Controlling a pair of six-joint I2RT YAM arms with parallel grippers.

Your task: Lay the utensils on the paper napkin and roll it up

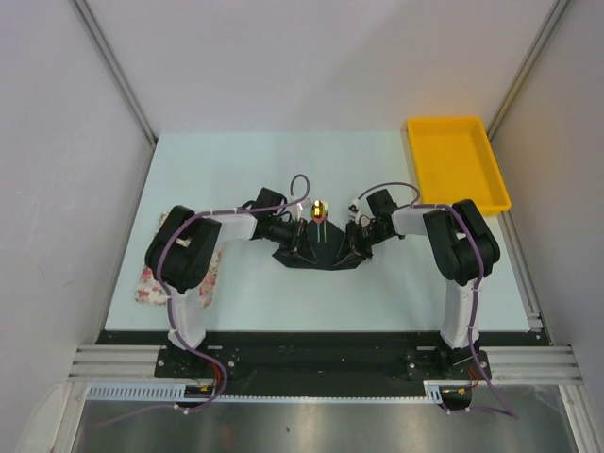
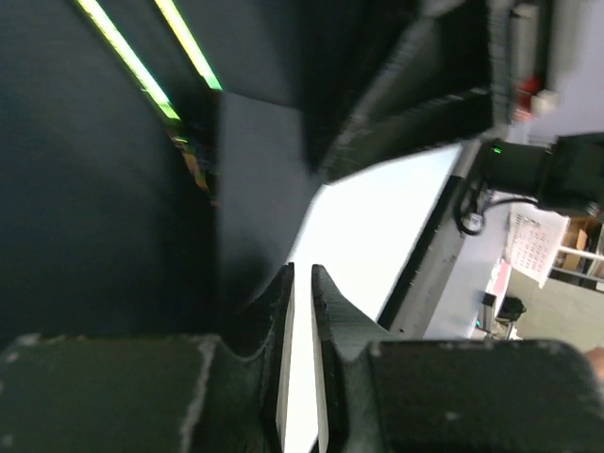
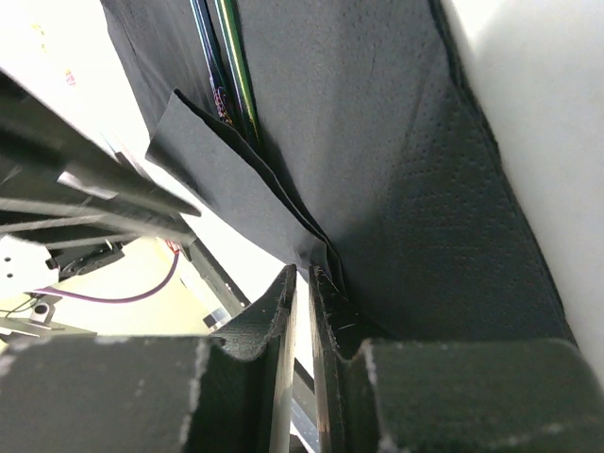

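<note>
The left gripper [image 2: 302, 276] and right gripper [image 3: 304, 274], jaws nearly closed, each pinch an edge of the one paper napkin [image 3: 396, 142]. Two utensils [image 3: 236, 66] lie between them.

- paper napkin [image 1: 321, 253]: one, black
- utensils [image 3: 231, 66]: two slender handles countable; one gold end in the top view
- yellow tray [image 1: 455, 160]: one
- floral mat [image 1: 151, 283]: one
- robot arms: two, left arm [image 1: 193, 247] and right arm [image 1: 462, 243]

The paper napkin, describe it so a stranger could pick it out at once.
On the pale table, look at the centre. The paper napkin is the plain black sheet there, with gold-tipped utensils on it, unlike the floral mat or yellow tray.
</note>
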